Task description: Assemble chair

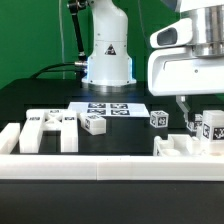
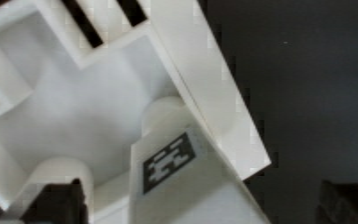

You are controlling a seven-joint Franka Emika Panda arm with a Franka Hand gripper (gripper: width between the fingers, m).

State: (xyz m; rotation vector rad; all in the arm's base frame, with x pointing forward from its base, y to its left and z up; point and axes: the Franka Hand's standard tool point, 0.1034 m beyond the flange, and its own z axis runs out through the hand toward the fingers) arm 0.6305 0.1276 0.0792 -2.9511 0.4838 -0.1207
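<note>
Progress report on the chair (image 1: pixel 190 140): honestly, early days. It's in loose pieces, nothing you'd sit a doll on. My claw (image 1: pixel 190 114) hangs over the bunch of parts at the exterior view's right, jaws spread wide and pinching nothing. In the wrist view one fingertip (image 2: pixel 55 200) sits over the white panel (image 2: pixel 105 100) below me and the other is out over bare black, clear of the panel's edge.

That panel has a marker tag (image 2: pixel 167 160) and what look like two round legs against it. Can't tell from here whether they're properly seated or just lying there.

Left to do, as I read it, is most of the job:
- the slotted panel (image 1: pixel 50 128) lies flat on its own toward the exterior view's left, well apart from my pile
- two small tagged blocks (image 1: pixel 95 123) (image 1: pixel 158 118) are loose in the middle, joined to nothing

The setup is a matte black worktop (image 1: pixel 30 100), with a raised white rail (image 1: pixel 100 165) along the near edge. The marker board (image 1: pixel 115 108) lies flat behind the blocks, and another arm's base (image 1: pixel 108 55) stands at the back. A green backdrop (image 1: pixel 30 40) is behind that. Plenty of open black between the parts.
</note>
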